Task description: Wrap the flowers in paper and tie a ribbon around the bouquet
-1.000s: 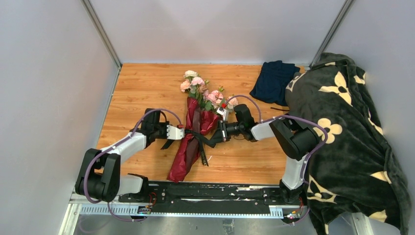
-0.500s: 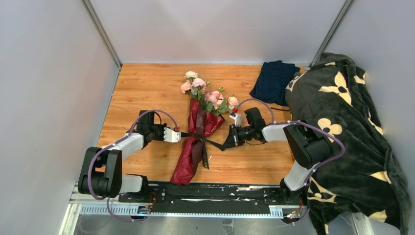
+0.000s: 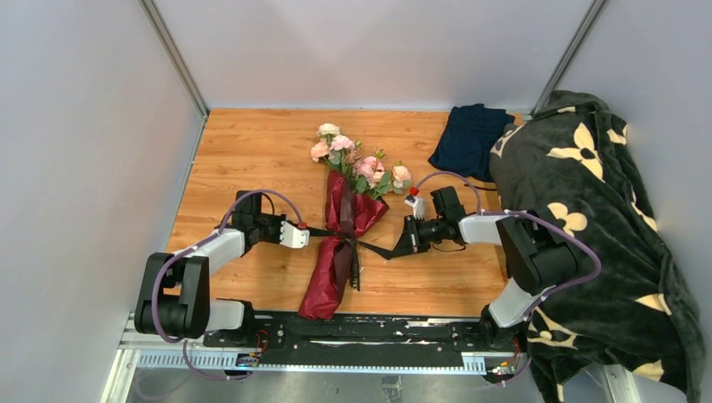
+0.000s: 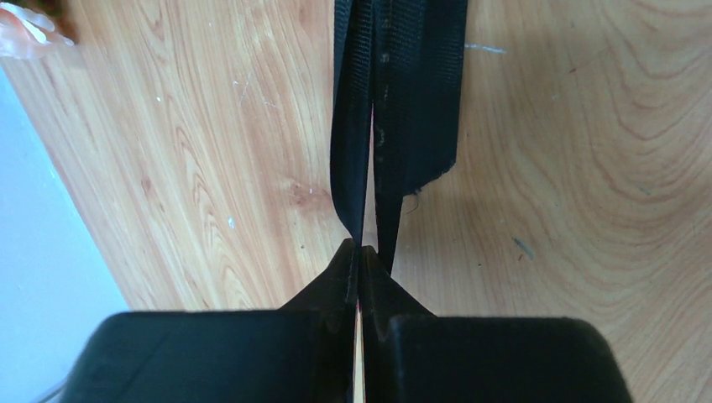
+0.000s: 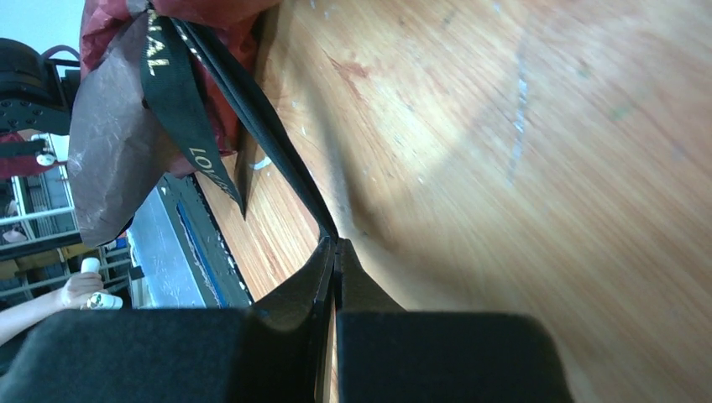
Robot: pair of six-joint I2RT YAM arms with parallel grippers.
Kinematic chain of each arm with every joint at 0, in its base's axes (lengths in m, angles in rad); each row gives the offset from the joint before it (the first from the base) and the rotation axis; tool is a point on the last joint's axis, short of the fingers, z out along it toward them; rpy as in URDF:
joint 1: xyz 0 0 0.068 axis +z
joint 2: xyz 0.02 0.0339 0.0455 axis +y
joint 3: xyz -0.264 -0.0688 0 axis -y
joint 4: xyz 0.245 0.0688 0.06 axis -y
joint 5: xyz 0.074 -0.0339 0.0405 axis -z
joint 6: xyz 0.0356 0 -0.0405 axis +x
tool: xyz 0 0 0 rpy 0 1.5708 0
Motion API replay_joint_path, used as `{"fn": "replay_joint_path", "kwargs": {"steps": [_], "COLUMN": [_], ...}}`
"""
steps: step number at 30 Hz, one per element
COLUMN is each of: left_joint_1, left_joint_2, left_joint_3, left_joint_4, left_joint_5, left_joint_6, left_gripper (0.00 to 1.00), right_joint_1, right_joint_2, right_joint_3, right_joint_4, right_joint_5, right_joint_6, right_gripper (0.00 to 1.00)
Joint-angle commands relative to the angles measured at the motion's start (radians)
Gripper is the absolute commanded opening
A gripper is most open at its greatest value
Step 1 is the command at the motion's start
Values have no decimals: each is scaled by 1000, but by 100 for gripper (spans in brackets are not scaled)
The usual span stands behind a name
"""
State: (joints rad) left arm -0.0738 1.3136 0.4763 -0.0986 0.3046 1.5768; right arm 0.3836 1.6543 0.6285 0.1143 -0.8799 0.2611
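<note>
Over the last second the 2 grippers have drawn apart. The left gripper (image 3: 295, 235) has barely moved sideways and the right gripper (image 3: 405, 247) has gone right, so the ribbon (image 3: 374, 246) between them now runs straight and taut. Its slack loops have closed into a small knot at the waist of the bouquet (image 3: 342, 220), and the tie looks nearly cinched. Both pairs of fingers are clenched, each grasping a stretch of ribbon. The bouquet lies mid-table (image 3: 243, 143) with the flowers (image 3: 357, 161) at the far end. The crinkled paper (image 3: 329, 277) is pinched narrow at the knot and tapers toward the near edge. A loose tail lies along it.
</note>
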Motion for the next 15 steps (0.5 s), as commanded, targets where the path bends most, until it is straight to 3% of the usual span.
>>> {"fn": "replay_joint_path", "kwargs": {"steps": [1, 5, 6, 7, 8, 9, 10, 13, 15], "left_joint_1": [71, 67, 46, 18, -12, -38, -58, -112, -156], "left_joint_2": [9, -39, -63, -95, -127, -161, -197, -286, -329], "left_joint_3": [-16, -10, -4, 9, 32, 44, 63, 77, 64], "left_joint_4": [19, -35, -92, -164, -244, -327, -394, -470, -467], "left_joint_5": [-184, -150, -151, -149, -136, -112, -79, -29, -15], "left_joint_6": [40, 1, -26, -45, -66, -96, -125, -273, -343], "left_gripper": [0, 0, 0, 1, 22, 67, 96, 98, 79], "right_joint_1": [-74, -71, -70, -70, -71, -71, -70, -71, -71], "right_joint_2": [-21, -40, -72, -104, -147, -189, -238, -372, -442], "right_joint_3": [-76, -53, -37, -24, -8, 6, 24, 79, 102], "right_joint_4": [-244, -255, -264, -272, -279, -281, -283, -304, -306], "right_joint_5": [137, 143, 145, 147, 150, 155, 164, 236, 311], "right_joint_6": [-64, -86, -106, -119, -128, -138, -150, -179, -192], "right_gripper": [0, 0, 7, 22, 43, 58, 66, 68, 68]}}
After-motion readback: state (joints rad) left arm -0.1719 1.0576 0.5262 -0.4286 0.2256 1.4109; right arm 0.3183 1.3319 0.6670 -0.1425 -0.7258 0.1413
